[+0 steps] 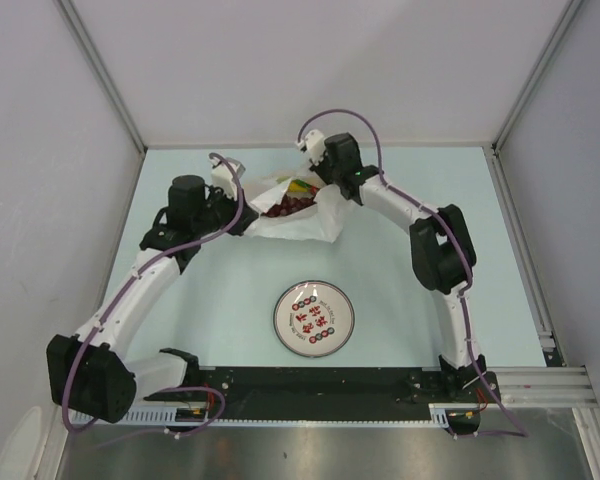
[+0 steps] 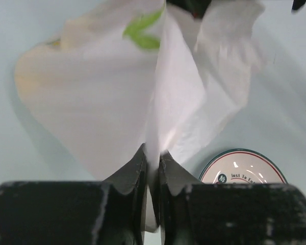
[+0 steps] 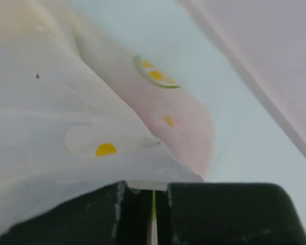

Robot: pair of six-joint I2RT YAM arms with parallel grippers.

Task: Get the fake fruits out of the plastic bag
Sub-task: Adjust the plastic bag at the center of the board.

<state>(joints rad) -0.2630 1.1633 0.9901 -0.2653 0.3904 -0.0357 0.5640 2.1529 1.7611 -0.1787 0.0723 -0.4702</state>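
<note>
The plastic bag (image 1: 298,226) lies crumpled at the back of the table, its mouth held open between both arms. Inside the mouth show dark red grapes (image 1: 285,208) and a bit of yellow fruit (image 1: 298,186). My left gripper (image 1: 247,213) holds the bag's left edge. In the left wrist view a fold of the white film (image 2: 92,102) runs down between its near-closed fingers (image 2: 135,171). My right gripper (image 1: 332,190) pinches the bag's far right edge. In the right wrist view the printed film (image 3: 66,127) drapes over its shut jaws. The other fruits are hidden.
A round white plate (image 1: 314,318) with red marks sits on the pale table in front of the bag, and its rim (image 2: 243,153) shows in the left wrist view. Grey walls stand on three sides.
</note>
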